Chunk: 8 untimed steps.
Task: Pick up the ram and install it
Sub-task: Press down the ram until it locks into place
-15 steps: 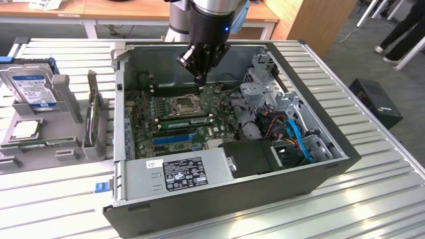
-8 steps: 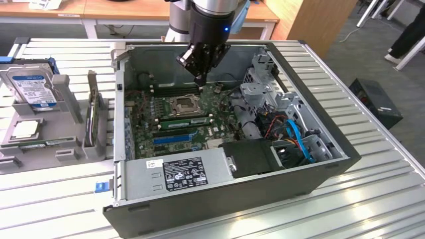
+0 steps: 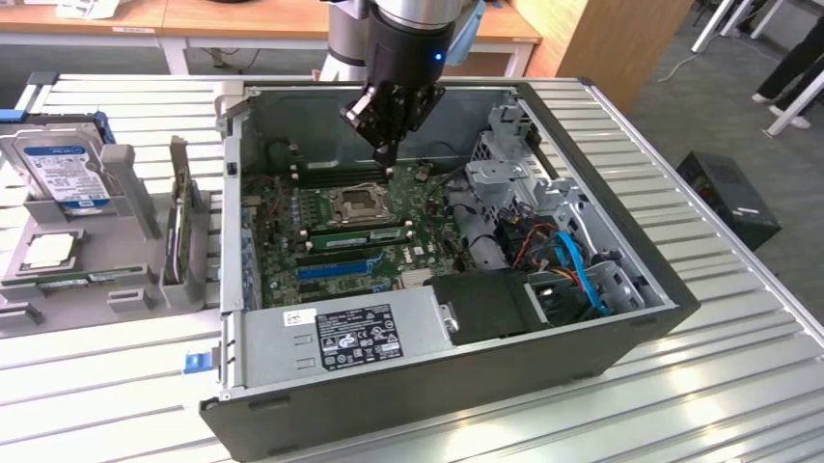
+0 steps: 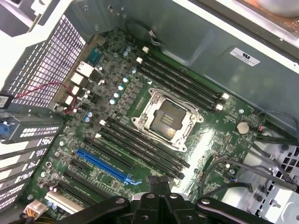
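A long thin green stick that looks like the ram (image 3: 355, 234) stands seated in a memory slot beside the CPU socket (image 3: 355, 202), between white clips. The socket (image 4: 167, 115) lies between two banks of dark memory slots (image 4: 140, 145) in the wrist view, where I cannot pick out the ram. My gripper (image 3: 384, 156) hangs inside the open computer case (image 3: 425, 405), a little above the motherboard (image 3: 286, 260). It is shut, its fingers (image 4: 159, 193) pressed together with nothing between them.
On the exterior view's left, a grey holder (image 3: 129, 289) carries a silver hard drive (image 3: 58, 166) and an upright expansion card (image 3: 180, 207). Inside the case are a power supply (image 3: 347, 333), a drive cage (image 3: 515, 178) and blue cables (image 3: 577, 270). A person's legs (image 3: 792, 58) stand far right.
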### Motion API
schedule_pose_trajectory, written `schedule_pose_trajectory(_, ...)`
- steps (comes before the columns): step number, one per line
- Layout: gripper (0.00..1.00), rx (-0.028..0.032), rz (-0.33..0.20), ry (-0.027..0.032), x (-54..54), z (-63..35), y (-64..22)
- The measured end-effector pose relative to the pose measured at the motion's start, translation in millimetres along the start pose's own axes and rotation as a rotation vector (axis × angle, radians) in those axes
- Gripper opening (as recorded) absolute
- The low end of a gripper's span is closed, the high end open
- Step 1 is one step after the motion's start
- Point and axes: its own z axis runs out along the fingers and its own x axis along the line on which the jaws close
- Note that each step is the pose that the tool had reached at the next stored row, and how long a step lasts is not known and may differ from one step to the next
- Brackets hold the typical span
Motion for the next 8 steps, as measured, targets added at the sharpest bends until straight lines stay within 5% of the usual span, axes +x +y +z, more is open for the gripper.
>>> schedule_pose_trajectory(8,0.1,0.0,0.026,-0.0019,-0.2,0.1,0.0)
